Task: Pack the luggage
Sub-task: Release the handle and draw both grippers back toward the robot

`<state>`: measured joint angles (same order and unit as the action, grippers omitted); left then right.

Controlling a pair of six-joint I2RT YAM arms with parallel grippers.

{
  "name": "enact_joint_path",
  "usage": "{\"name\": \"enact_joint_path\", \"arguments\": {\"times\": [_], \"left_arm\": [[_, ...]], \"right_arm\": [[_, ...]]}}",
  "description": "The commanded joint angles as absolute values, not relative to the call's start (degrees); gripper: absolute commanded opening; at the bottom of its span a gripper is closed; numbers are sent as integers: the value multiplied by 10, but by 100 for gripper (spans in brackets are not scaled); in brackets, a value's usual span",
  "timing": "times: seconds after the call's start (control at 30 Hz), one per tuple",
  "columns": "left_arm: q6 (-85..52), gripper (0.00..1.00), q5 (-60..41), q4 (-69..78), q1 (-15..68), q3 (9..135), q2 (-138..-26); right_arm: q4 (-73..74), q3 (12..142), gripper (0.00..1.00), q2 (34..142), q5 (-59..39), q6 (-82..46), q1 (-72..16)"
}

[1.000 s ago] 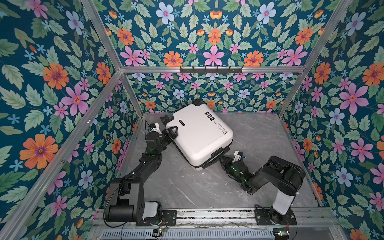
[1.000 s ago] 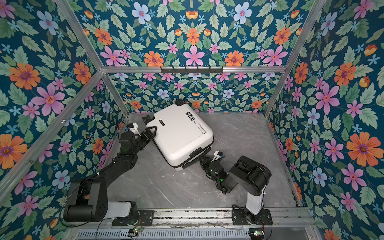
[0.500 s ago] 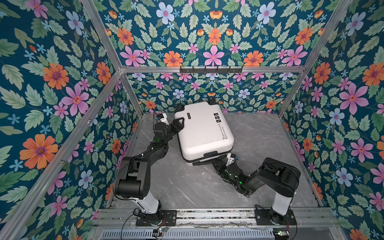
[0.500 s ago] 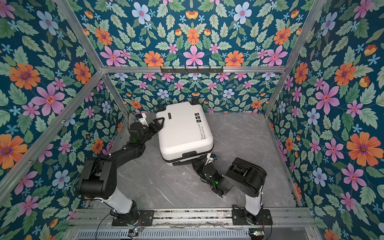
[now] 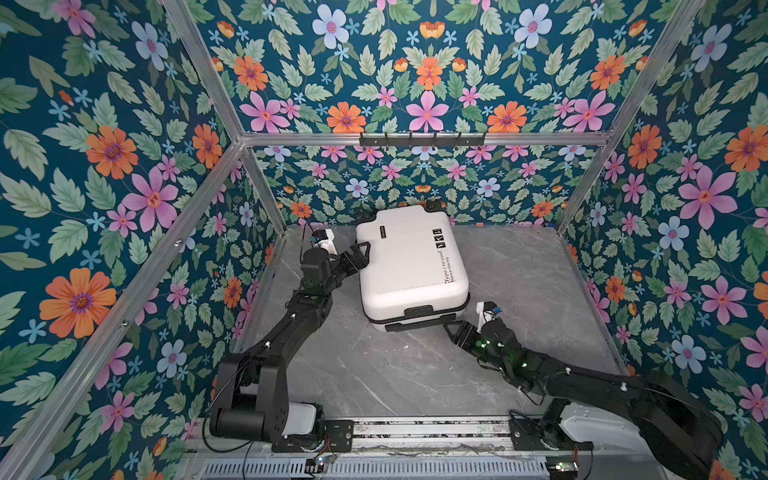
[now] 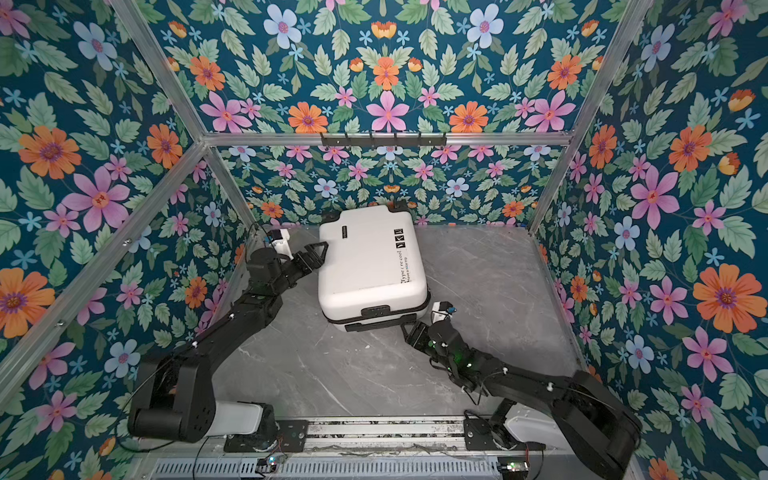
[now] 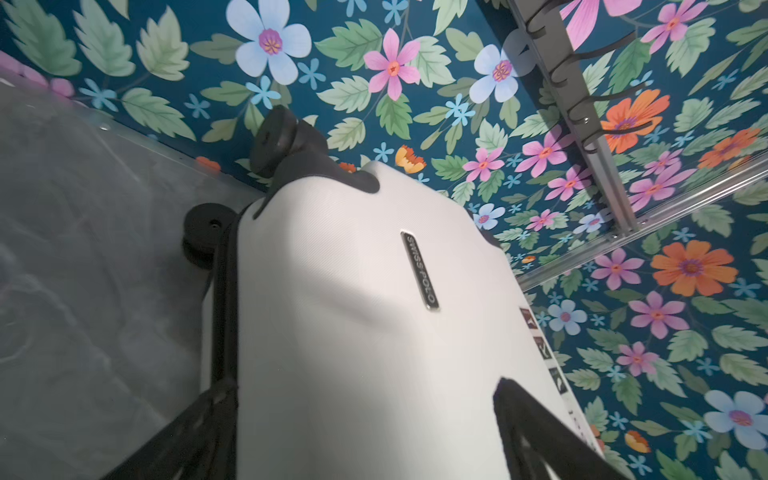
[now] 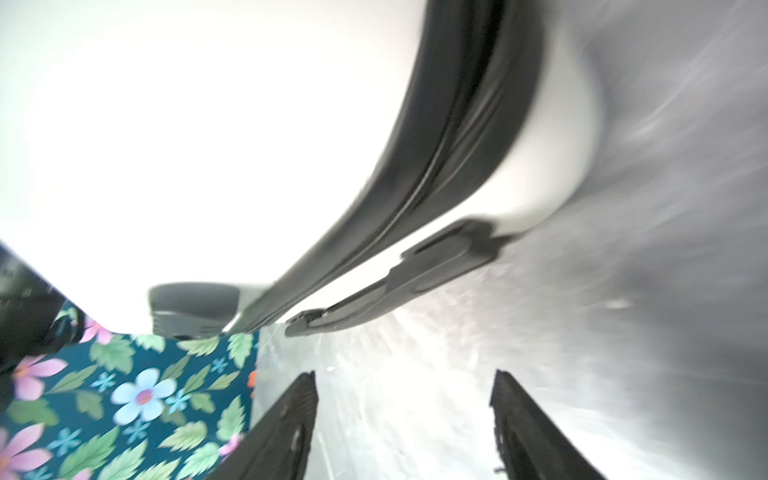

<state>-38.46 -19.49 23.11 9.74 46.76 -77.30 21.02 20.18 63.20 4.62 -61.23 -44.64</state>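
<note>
Jaws first: the right gripper (image 5: 451, 328) has them spread apart with nothing between them, only bare gray table (image 5: 374, 374) showing in the gap in the right wrist view. It sits low over the table at the near right corner of the luggage (image 5: 407, 266), just beside the end of the black handle (image 5: 419, 323) but not on it. That handle runs along the near end of the case and sticks out a little from the shell.

The luggage itself is closed and lying flat on the table, toward the back and a bit left of the middle, with its white shell facing up. You can see the black text (image 5: 446, 272) and the three square icons (image 5: 438, 245) along its right side.

Further back on the left side, the left gripper (image 5: 359, 255) is wide open too, and it straddles the left edge of the case. In the left wrist view one finger (image 7: 519, 415) is over the top of the shell and the other is down by the black zip seam. Can't really tell if either pad is touching, since that part is pretty blurry. Same view shows a little metal badge (image 7: 419, 270) on the lid.

At the far end, the black wheels (image 7: 278, 137) point at the flowery back wall (image 5: 415, 178), close to it. Above that there's a black hook rail (image 5: 422, 139).
</note>
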Motion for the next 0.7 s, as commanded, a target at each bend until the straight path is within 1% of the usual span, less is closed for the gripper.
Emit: {"name": "enact_joint_path", "arguments": {"times": [0.0,0.13,0.23,0.3,0.4,0.53,0.67], "left_arm": [[-329,99,-152,120,95,435,-710],[-295,97,-130,44,96,359,-597],[-283,94,-134,5,97,288,-511],[-276,92,-139,-10,98,241,-453],[-300,88,-122,25,139,182,-395],[-316,85,-31,40,216,142,-372],[-327,81,4,70,272,101,-361]], "right_arm": [[25,198,71,544,42,-536,-406],[-53,189,72,421,-2,-507,-300],[-40,177,72,395,-93,-509,-200],[-24,184,70,426,-148,-510,-154],[-6,222,68,505,-187,-491,-143],[25,268,65,598,-204,-493,-143],[48,300,64,649,-208,-495,-141]]}}
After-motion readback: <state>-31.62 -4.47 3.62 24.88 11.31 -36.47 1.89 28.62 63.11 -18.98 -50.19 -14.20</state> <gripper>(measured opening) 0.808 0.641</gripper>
